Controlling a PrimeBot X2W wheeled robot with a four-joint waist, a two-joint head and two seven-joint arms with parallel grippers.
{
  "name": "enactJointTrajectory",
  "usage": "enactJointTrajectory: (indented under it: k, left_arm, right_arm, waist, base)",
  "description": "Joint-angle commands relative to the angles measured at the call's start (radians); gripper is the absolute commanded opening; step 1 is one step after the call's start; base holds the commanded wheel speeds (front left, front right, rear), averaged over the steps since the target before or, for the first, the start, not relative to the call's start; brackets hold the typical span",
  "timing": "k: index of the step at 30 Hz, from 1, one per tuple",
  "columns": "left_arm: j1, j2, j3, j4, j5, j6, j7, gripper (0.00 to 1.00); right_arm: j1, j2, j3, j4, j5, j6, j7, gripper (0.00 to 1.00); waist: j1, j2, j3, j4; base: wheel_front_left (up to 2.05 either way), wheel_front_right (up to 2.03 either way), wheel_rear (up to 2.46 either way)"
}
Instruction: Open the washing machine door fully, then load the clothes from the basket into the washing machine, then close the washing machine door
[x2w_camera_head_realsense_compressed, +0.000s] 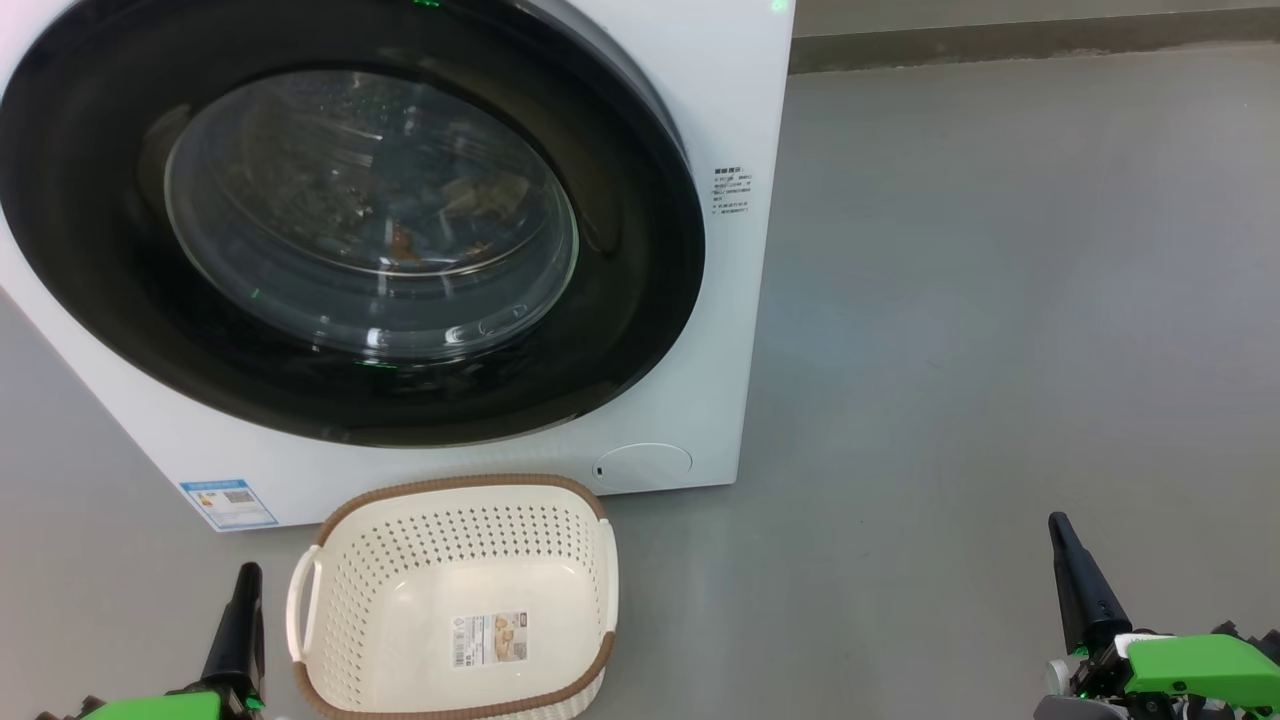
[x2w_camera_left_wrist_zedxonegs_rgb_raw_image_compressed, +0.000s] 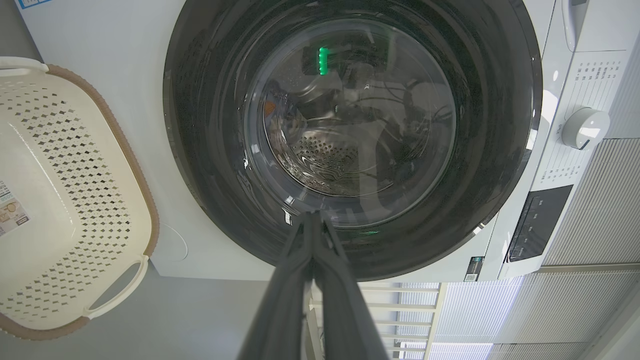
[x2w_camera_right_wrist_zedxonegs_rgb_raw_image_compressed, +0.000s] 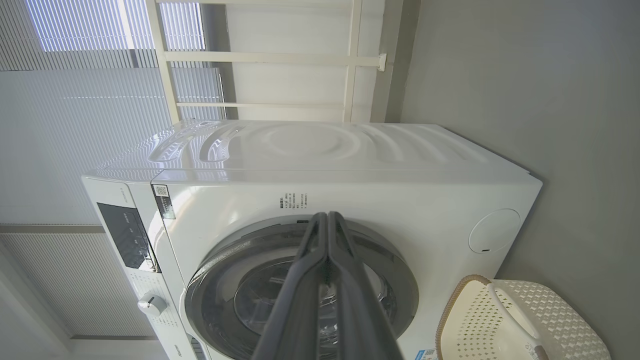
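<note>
Washing machine door: stiff, glossy, likely slippery; best taken at its 3 o'clock rim.
Left gripper, right gripper: clenched, nothing held.

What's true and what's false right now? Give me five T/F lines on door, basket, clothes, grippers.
1. The washing machine door is shut against the washing machine. True.
2. The basket holds a pile of laundry. False: it is empty, with just a label sticker on its bottom.
3. The left gripper is shut and holds nothing. True.
4. The right gripper grips the door's edge. False: it is shut, empty and apart from the machine, over the floor.
5. The clothes lie on the floor beside the basket. False: patterned cloth shows through the door's glass, inside the drum.
</note>
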Motion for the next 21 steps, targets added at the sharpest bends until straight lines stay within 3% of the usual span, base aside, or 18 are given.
enactJointTrajectory:
  k: [1, 21]
  left_arm:
    - [-0.039, 0.020, 0.034, -0.028, -0.004, -0.010, 0.007, 0.00]
    - [-0.039, 0.020, 0.034, -0.028, -0.004, -0.010, 0.007, 0.00]
  right_arm:
    - [-0.040, -0.003, 0.024, -0.025, 0.004, -0.001, 0.008, 0.00]
    - [-0.040, -0.003, 0.024, -0.025, 0.004, -0.001, 0.008, 0.00]
  waist:
    - [0.0000, 0.0000, 0.000, 0.000]
    - [0.0000, 0.0000, 0.000, 0.000]
  base:
    - [0.00, 0.00, 0.00]
    - [0.00, 0.00, 0.00]
